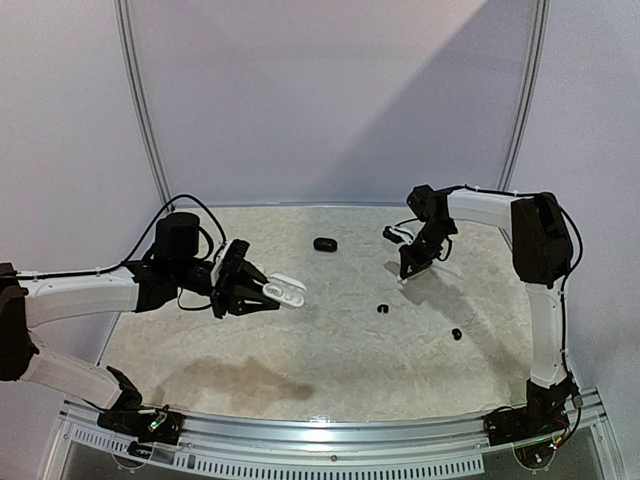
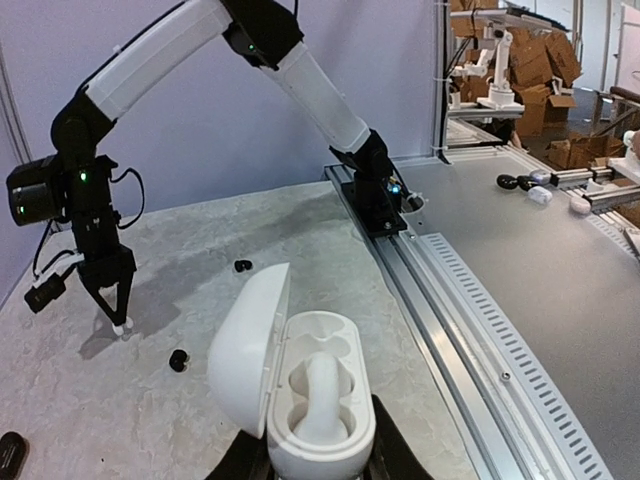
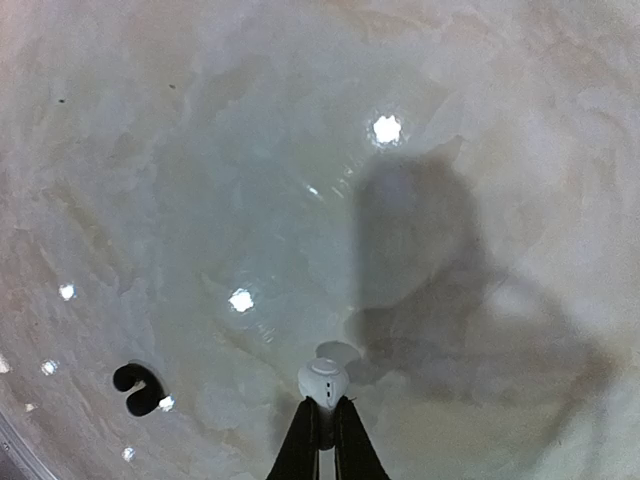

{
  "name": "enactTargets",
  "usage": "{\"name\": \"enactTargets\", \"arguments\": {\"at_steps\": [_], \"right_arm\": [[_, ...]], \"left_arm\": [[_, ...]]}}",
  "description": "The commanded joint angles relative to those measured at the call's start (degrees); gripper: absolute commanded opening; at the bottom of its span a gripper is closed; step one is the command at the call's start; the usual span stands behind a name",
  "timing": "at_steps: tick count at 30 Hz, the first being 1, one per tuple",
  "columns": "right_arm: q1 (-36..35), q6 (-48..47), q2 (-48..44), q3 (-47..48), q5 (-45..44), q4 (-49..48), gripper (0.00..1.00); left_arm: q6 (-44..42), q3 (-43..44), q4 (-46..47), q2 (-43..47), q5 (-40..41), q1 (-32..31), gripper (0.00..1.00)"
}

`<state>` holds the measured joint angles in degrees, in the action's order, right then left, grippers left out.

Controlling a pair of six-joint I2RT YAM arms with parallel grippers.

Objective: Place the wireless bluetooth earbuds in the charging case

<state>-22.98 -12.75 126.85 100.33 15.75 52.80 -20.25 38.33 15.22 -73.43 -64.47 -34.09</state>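
My left gripper (image 1: 262, 290) is shut on the base of a white oval charging case (image 2: 320, 420), held above the table with its lid (image 2: 243, 352) hinged open to the back. One white earbud (image 2: 322, 385) sits in a well of the case. My right gripper (image 3: 325, 408) points down at the table's far right, shut on a second white earbud (image 3: 323, 381) at its fingertips, close above the surface. The same gripper (image 1: 405, 273) shows in the top view. Two black earbuds (image 1: 382, 308) (image 1: 456, 334) lie loose on the table between the arms.
A small black case (image 1: 324, 244) lies shut at the back middle of the table. One black earbud (image 3: 138, 390) lies to the left of my right gripper. A metal rail (image 1: 320, 428) runs along the near edge.
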Motion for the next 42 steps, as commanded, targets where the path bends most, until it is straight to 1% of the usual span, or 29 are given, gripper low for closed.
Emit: {"name": "enactTargets", "arguments": {"at_steps": [1,4,6,9,12,16,19,22,25,27,32,39,42], "right_arm": [[-2.1,0.4,-9.2,0.3,1.4,0.5,0.00],[-5.9,-0.5,-15.3,2.3,3.5,-0.1,0.00],[-8.7,-0.7,-19.2,3.1,6.0,-2.2,0.00],[-14.2,-1.3,-25.3,1.9,9.3,-8.3,0.00],[-20.7,-3.7,-29.6,0.5,9.5,-13.9,0.00],[-26.9,-5.8,-31.3,0.9,10.1,-16.1,0.00],[-30.7,-7.6,-31.1,1.2,7.8,-15.7,0.00],[-33.9,-9.7,-30.1,2.1,5.7,-13.3,0.00],[-35.7,-11.4,-28.2,3.7,3.2,-9.5,0.00],[-36.3,-12.0,-27.7,3.9,2.7,-8.8,0.00],[-36.6,-10.9,-28.4,3.7,1.9,-10.3,0.00],[-36.6,-10.6,-30.9,2.2,0.7,-12.1,0.00],[-36.6,-10.1,-32.0,1.8,-0.6,-12.5,0.00]], "left_arm": [[4.3,0.1,2.0,0.4,2.0,0.3,0.00],[6.1,-0.4,3.3,0.6,3.2,0.3,0.00],[7.3,-0.6,4.1,0.6,4.0,0.3,0.00],[8.9,-0.8,5.4,0.5,4.8,0.3,0.00],[10.0,-1.0,6.7,0.6,5.7,0.3,0.00],[10.7,-0.9,7.4,0.6,6.1,0.3,0.00],[11.0,-1.1,7.7,0.6,6.2,0.3,0.00],[11.4,-1.1,8.0,0.6,6.3,0.3,0.00],[11.4,-1.2,8.3,0.8,6.5,0.2,0.00],[11.2,-1.3,8.3,0.8,6.6,0.2,0.00],[10.4,-1.5,8.2,1.0,7.1,0.0,0.00],[6.2,-2.7,9.4,1.3,8.4,-0.4,0.00],[3.7,-3.1,10.2,1.3,6.1,-0.4,0.00]]}}
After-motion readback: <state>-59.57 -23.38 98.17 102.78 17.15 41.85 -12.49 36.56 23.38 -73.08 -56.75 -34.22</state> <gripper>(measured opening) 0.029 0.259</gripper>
